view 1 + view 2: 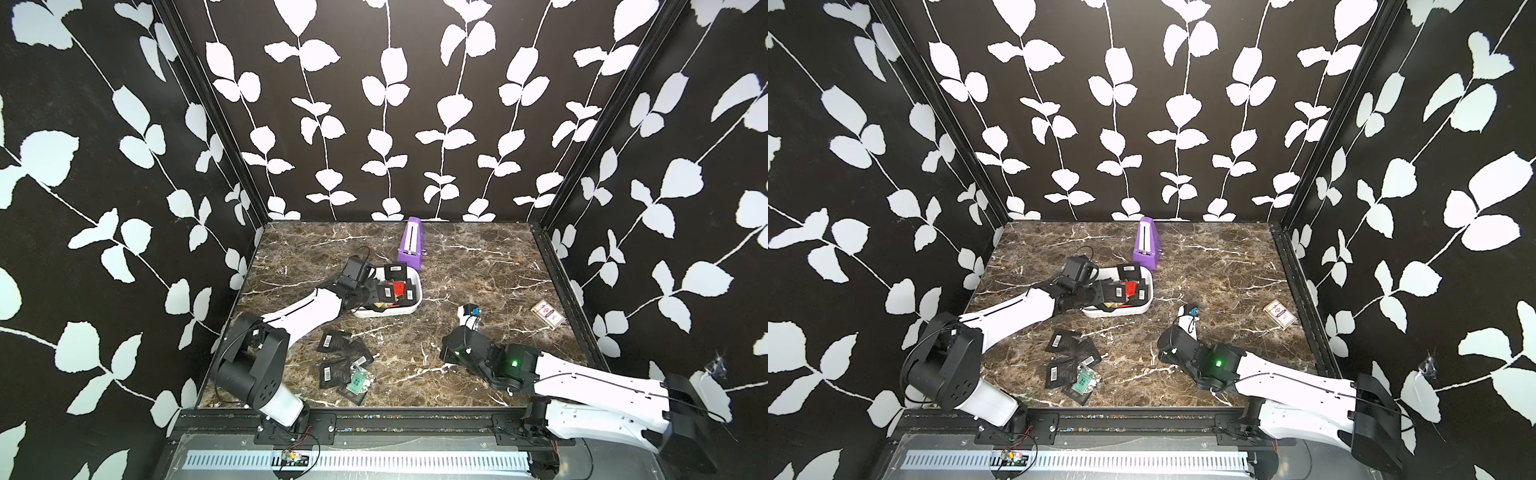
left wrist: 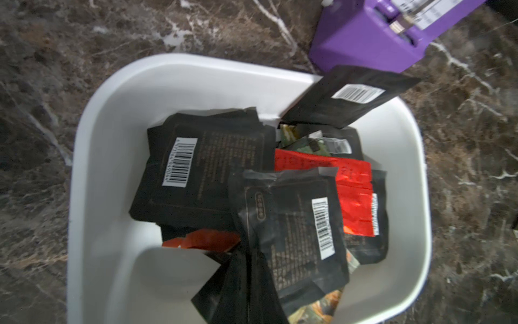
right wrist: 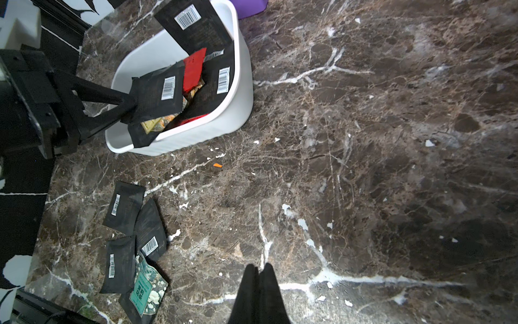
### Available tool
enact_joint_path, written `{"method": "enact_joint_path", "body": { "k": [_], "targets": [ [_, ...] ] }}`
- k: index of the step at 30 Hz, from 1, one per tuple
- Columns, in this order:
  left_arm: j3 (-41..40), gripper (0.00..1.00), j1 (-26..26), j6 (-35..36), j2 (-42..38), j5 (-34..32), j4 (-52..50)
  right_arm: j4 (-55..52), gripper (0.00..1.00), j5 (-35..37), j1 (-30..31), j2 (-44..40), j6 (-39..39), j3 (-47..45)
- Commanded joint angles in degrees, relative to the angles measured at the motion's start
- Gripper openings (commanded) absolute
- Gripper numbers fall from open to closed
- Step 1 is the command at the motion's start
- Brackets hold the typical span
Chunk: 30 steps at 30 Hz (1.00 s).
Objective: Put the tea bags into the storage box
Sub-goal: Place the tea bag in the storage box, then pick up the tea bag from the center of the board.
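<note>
**Left jaws clamped on 1 tea bag over the storage box; right jaws together, empty**

Room: the marble tabletop (image 1: 478, 270) is walled on 3 sides by leaf-print panels, with a black rail along the near edge. In both top views the centre and right of the surface lie mostly bare. The left arm slants from the near-left corner up to the box.

Task items:
- The storage box (image 1: 386, 312) (image 1: 1121, 312) (image 2: 112, 168) sits left of centre.
- The boxed tea bags (image 2: 207, 174) form a heap inside it, mostly black, with at least 2 red tea bags (image 2: 353, 193) among them.
- The left gripper (image 3: 131, 105) reaches in over the box's left end. Its fingers pinch the edge of a held tea bag (image 3: 157, 95) (image 2: 297, 230), black with the barcode up, raised above the heap.
- 1 leaning tea bag (image 1: 397, 271) (image 3: 196, 25) props on the far rim and partly overhangs it.
- The loose tea bags (image 1: 343, 361) (image 3: 131, 238) number about 5, black except 1 green. They overlap on the marble near the front edge, well apart from the box and just in front of the left forearm.
- The right gripper (image 3: 259, 268) hangs over bare marble with nothing between its closed jaws. The loose cluster lies off to its side, apart from it.

Surroundings:
- The purple box (image 1: 411, 245) (image 2: 364, 36) stands just beside the storage box's far-right corner, close to the leaning tea bag.
- The card pack (image 1: 547, 316) lies near the right edge, well apart from everything else.
- A small orange scrap (image 3: 217, 165) lies on the marble just in front of the storage box.
</note>
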Motion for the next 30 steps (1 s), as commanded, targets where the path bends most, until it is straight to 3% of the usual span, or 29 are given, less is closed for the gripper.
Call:
{"method": "enact_joint_path", "body": {
  "k": [1, 2, 4, 6, 9, 12, 14, 19, 24, 30],
  "targets": [
    [2.97, 0.00, 0.26, 0.54, -1.05, -0.51, -1.49, 1.64, 0.00, 0.45, 0.83, 0.45, 0.35, 1.48],
    [3.30, 0.00, 0.32, 0.44, -1.36, -0.03, -1.63, 1.72, 0.00, 0.48, 0.96, 0.59, 0.36, 1.60],
    [4.22, 0.09, 0.32, 0.31, -2.32, 0.14, -2.62, 1.85, 0.00, 0.48, 1.23, 0.89, 0.32, 1.90],
    [5.49, 0.25, 0.30, 0.54, -3.91, -0.77, -4.91, 1.85, 0.01, 0.35, 1.65, 1.16, 0.20, 2.27],
    [7.80, 0.40, 0.32, 1.47, -6.87, -2.35, -9.05, 1.93, 0.08, -0.13, 2.36, 1.76, 0.08, 2.79],
    [8.84, 0.47, 0.34, 2.33, -10.61, -4.60, -13.61, 2.98, 0.15, -0.31, 3.54, 2.40, 0.39, 2.74],
    [9.09, 0.48, 0.36, 2.89, -13.27, -5.19, -16.52, 3.73, 0.18, -0.32, 4.49, 3.03, 0.75, 2.64],
    [6.25, 0.37, 0.40, 2.15, -21.05, -2.82, -24.79, 7.52, 0.27, -1.28, 7.29, 5.76, 1.42, 2.54],
    [-4.37, 0.19, 0.32, -2.44, -32.42, 2.11, -29.59, 13.01, 0.34, -1.06, 11.21, 10.63, 3.46, 2.45],
    [-16.11, 0.13, 0.21, -7.72, -47.38, 3.79, -35.29, 22.02, 0.35, -2.37, 15.07, 17.21, 6.42, 2.10]
  ]
}}
